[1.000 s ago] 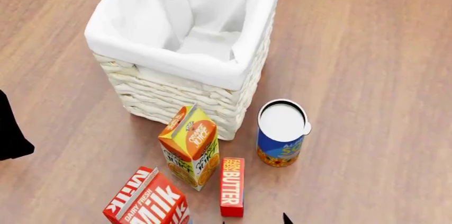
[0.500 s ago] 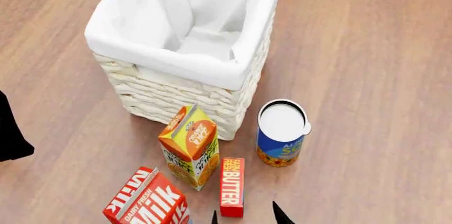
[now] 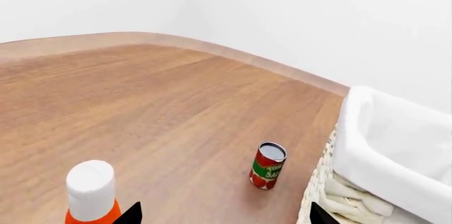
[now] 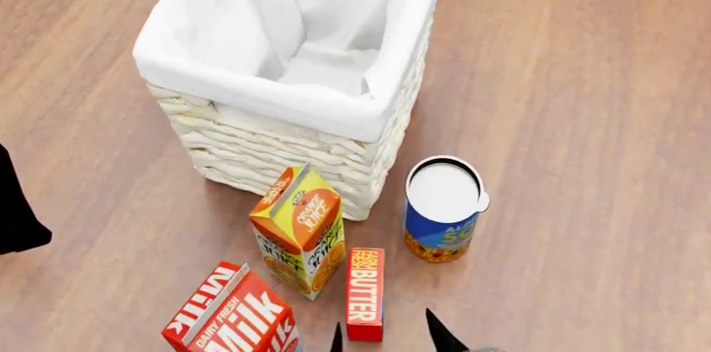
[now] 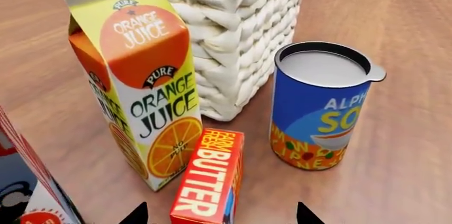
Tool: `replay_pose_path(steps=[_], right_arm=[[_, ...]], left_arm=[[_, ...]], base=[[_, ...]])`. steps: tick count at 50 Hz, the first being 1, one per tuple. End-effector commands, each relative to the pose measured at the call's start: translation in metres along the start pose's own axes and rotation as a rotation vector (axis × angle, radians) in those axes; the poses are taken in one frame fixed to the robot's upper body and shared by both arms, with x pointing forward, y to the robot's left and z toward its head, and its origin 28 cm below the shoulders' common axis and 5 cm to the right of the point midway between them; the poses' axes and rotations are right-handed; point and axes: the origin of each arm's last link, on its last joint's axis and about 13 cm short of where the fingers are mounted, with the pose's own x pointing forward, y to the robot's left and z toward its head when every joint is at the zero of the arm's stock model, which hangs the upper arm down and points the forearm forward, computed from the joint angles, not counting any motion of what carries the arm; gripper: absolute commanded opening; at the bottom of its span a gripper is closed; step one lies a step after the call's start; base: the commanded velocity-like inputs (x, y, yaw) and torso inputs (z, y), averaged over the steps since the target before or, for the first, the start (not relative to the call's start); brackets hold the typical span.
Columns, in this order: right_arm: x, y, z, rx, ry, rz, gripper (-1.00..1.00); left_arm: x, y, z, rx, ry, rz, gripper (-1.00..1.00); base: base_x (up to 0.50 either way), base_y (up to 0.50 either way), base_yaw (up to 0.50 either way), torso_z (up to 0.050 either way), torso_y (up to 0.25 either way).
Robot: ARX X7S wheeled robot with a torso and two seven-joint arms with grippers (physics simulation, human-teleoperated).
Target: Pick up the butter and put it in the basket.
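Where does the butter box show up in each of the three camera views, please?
Head view: the butter lies near the bottom edge, right of the orange juice carton.
Right wrist view: it sits low in the centre, between the open jaws of the right gripper.
Left wrist view: not in it.
Shared landmark: the basket, visible in all three.

We see the red-orange butter (image 5: 209, 180) with white lettering beside the yellow-and-orange juice carton (image 5: 137, 75). Behind that carton, the basket (image 4: 278, 161) is cream wicker with white cloth; beside it stand a blue soup can (image 5: 322, 110) and red-and-white milk carton (image 4: 231, 313).
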Motion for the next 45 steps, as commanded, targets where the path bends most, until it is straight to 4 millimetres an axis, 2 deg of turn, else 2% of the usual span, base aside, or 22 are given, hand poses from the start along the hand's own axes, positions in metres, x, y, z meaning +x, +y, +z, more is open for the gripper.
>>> replay_pose_path(steps=[1, 28, 45], right_arm=[[0.008, -0.003, -0.005, -0.014, 0.034, -0.003, 1.0], [0.024, -0.008, -0.01, 0.001, 0.064, 0.018, 1.0], [0.031, -0.004, -0.009, 0.002, 0.057, 0.042, 1.0]], left_arm=[[-0.002, 0.0, 0.001, -0.003, -0.002, -0.002, 1.0], [-0.006, -0.002, 0.003, -0.01, 0.001, -0.009, 1.0], [-0.008, -0.001, 0.006, -0.015, -0.003, -0.007, 1.0]], base=[[0.0, 0.0, 0.0, 0.0, 0.0], [0.0, 0.0, 0.0, 0.0, 0.0], [0.0, 0.0, 0.0, 0.0, 0.0]])
